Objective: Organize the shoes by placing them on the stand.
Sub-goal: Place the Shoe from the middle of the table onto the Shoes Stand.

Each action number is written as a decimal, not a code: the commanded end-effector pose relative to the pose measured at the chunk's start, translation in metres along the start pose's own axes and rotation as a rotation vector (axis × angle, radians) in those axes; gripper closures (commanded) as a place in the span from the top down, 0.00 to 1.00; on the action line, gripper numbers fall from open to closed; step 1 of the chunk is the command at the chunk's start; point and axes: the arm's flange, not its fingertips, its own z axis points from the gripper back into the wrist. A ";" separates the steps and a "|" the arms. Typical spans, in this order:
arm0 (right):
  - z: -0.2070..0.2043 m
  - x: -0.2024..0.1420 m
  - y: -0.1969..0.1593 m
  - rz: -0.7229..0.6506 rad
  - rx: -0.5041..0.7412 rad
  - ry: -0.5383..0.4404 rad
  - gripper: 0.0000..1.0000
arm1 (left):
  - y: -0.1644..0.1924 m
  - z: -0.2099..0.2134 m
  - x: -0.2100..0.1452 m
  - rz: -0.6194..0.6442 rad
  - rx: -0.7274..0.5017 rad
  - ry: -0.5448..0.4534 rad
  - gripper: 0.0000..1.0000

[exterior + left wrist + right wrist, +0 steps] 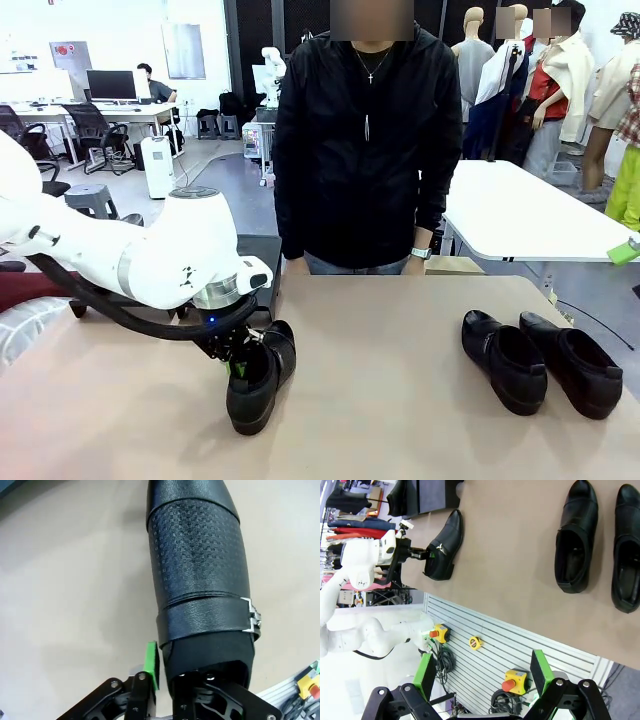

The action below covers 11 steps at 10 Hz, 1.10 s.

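Note:
A black shoe lies on the tan table at the front left. My left gripper is shut on its heel-end collar, one green pad outside the side wall and the other finger inside the opening. Two more shoes lie side by side at the right. The black stand sits behind my left arm, and another shoe rests on it. My right gripper is open, off the table's near edge, holding nothing.
A person in a black jacket stands at the far edge of the table. A slotted panel with emergency-stop boxes lies below the table's near edge. A white table stands behind at the right.

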 end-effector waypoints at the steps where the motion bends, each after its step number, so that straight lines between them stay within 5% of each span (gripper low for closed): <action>1: 0.002 0.002 0.001 0.022 0.034 -0.005 1.00 | -0.002 -0.001 -0.007 0.014 0.040 -0.022 0.00; 5: 0.002 0.002 0.001 0.022 0.034 -0.005 1.00 | 0.001 0.015 -0.015 -0.002 0.020 -0.047 0.00; 11: 0.002 0.002 0.001 0.022 0.034 -0.005 1.00 | 0.016 0.164 -0.090 -0.214 0.021 -0.134 0.00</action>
